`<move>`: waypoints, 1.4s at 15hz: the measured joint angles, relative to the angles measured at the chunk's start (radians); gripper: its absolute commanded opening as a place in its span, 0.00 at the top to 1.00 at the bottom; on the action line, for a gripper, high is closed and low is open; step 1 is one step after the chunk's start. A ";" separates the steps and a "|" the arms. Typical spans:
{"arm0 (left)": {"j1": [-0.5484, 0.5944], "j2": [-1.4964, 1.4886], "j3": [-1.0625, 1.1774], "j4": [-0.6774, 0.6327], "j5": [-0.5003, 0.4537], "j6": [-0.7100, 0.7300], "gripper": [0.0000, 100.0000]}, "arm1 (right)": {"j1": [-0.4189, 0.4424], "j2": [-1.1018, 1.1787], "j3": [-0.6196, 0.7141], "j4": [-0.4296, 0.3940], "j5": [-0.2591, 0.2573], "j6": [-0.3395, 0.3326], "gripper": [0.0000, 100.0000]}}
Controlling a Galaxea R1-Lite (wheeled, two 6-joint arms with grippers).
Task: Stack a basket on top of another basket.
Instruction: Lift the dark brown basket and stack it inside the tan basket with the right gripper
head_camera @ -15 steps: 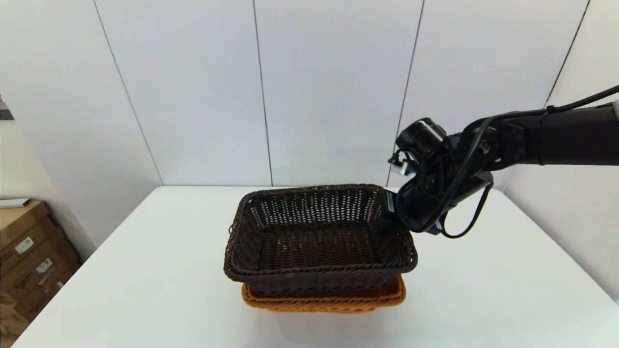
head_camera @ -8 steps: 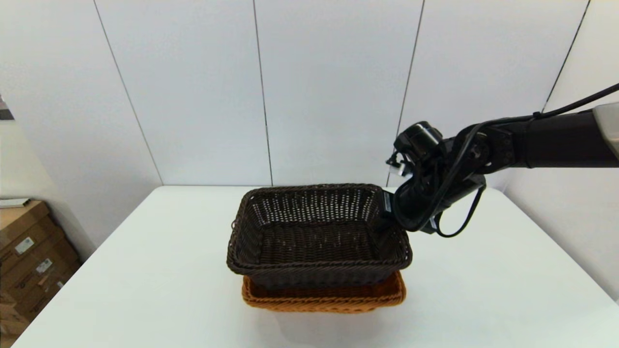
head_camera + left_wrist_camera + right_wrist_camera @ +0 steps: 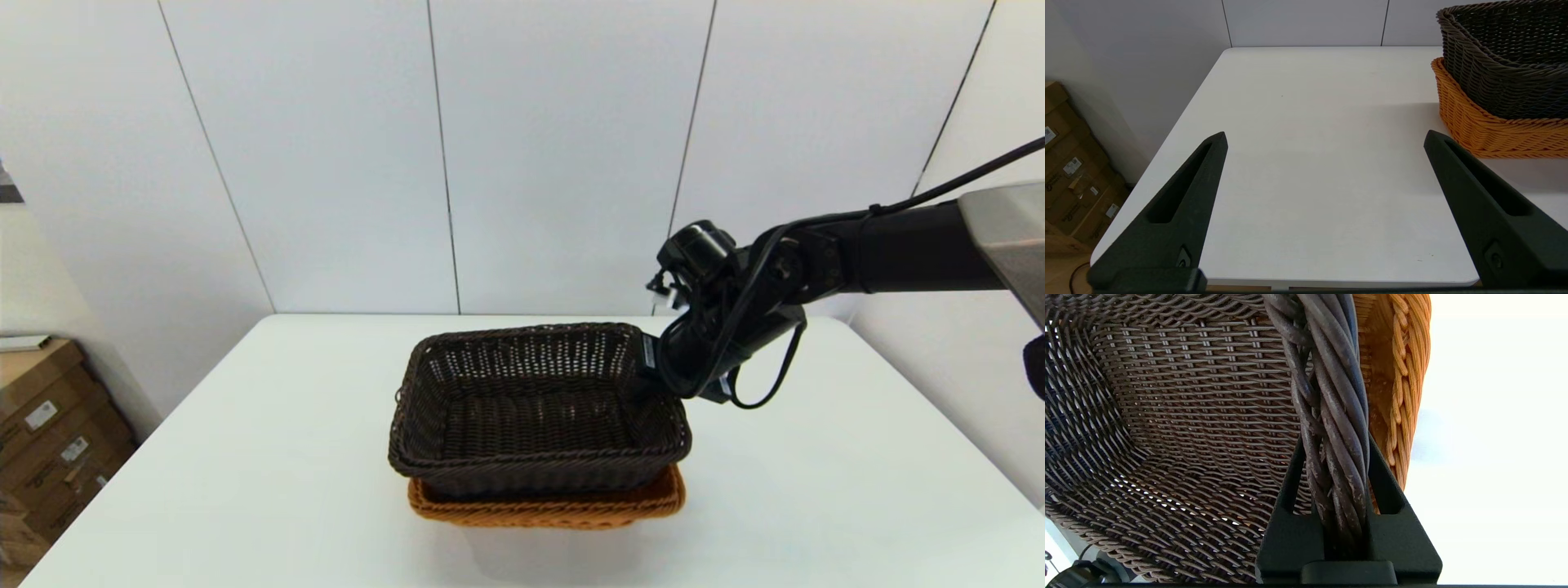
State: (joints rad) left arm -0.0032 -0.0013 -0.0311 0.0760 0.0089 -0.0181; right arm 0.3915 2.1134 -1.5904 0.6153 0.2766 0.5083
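Dark brown basket [image 3: 539,408] and orange basket [image 3: 547,506]: rough woven wicker. Counter [image 3: 245,490]: smooth, matt white. Right pincer [image 3: 1337,490]: matt black plastic.

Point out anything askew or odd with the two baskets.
The dark brown basket is not seated flat: it rests tilted in the orange basket, its right rim clamped in the right hand. No damage shows.

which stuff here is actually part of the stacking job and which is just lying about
In the job: dark brown basket, held by its rim in the right gripper; orange basket beneath it.
Lying about: cardboard boxes beside the white table; left gripper, open, idle.
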 measured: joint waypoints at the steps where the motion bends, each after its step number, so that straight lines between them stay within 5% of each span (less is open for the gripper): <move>1: 0.000 0.000 0.000 0.000 0.000 0.000 0.00 | 0.000 0.003 0.000 -0.001 0.008 -0.002 1.00; 4: 0.000 0.000 0.000 0.000 0.000 0.000 0.00 | -0.001 0.009 0.000 -0.003 0.009 -0.002 1.00; 5: 0.000 0.000 0.000 0.000 0.000 0.000 0.00 | -0.004 0.009 0.000 -0.003 0.009 -0.002 0.00; 21: 0.000 0.000 0.000 0.000 0.000 0.000 0.00 | -0.064 -0.030 -0.062 0.023 0.010 -0.016 0.00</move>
State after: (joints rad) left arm -0.0032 -0.0013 -0.0311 0.0755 0.0089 -0.0181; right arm 0.3274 2.0834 -1.6523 0.6383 0.2862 0.4926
